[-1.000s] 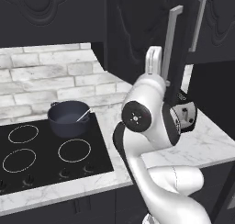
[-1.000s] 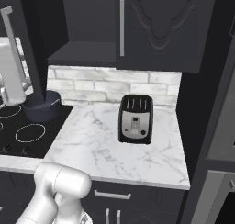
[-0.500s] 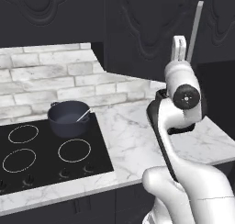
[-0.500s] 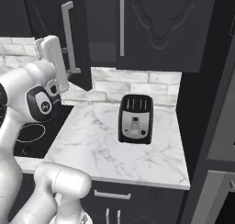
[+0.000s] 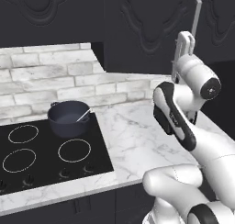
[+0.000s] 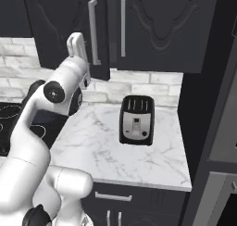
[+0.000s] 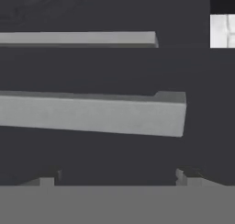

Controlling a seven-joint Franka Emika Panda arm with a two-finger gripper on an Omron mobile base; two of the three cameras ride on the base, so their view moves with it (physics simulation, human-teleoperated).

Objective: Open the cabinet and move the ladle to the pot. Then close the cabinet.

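The black cabinet [image 6: 152, 26] has two vertical silver handles side by side. Its left door [image 6: 65, 21] hangs a touch lower in the right base view and looks slightly ajar. My gripper [image 6: 76, 39] points up just left of the left handle [image 6: 93, 31], open and holding nothing. In the hand view that handle [image 7: 92, 113] lies crosswise ahead of my open gripper [image 7: 115, 176], and the other handle [image 7: 78, 38] lies beyond. The dark pot [image 5: 69, 119] stands on the stove's back burner, with the ladle [image 5: 83, 114] leaning inside it. From the left base view my gripper [image 5: 183, 42] rises before the cabinet.
A black toaster [image 6: 136, 120] stands on the marble counter [image 6: 115, 151] below the cabinet's right door. The black cooktop [image 5: 46, 159] lies left of the counter. A tall dark oven column [image 6: 213, 104] closes off the right side.
My arm has moved along with the cabinet's left door. The left door has swung from open to almost shut, its handle coming beside the right one.
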